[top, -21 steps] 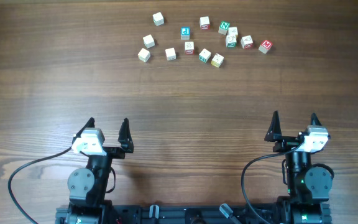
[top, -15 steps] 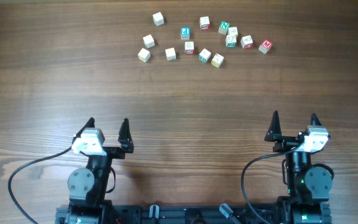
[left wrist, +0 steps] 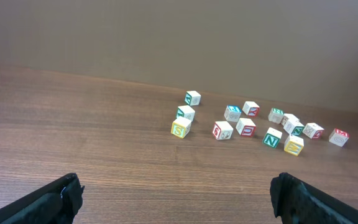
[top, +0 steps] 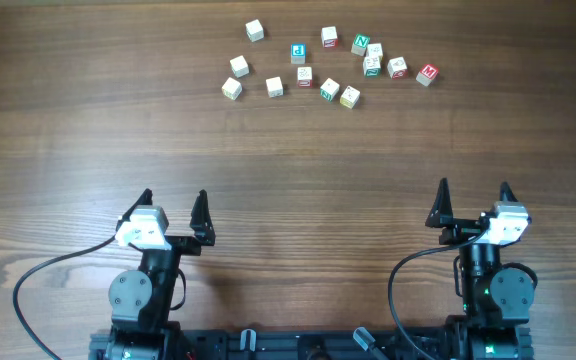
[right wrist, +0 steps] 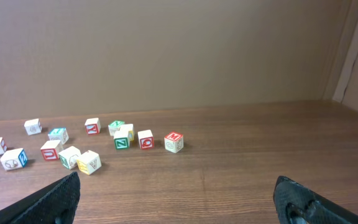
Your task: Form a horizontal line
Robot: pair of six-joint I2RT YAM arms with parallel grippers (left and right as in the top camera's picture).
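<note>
Not started: small cream wooden letter cubes [top: 304,76] scattered on brown wooden bench [top: 288,160], no row yet. Both left claw [top: 174,200] and right claw [top: 473,192] spread wide, empty.

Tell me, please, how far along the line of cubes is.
Nothing looks done yet: the cubes lie scattered at the far side of the table, in no row. Nothing is in hand: the left gripper and right gripper stand open and empty, far from them. The whole line is left.
</note>
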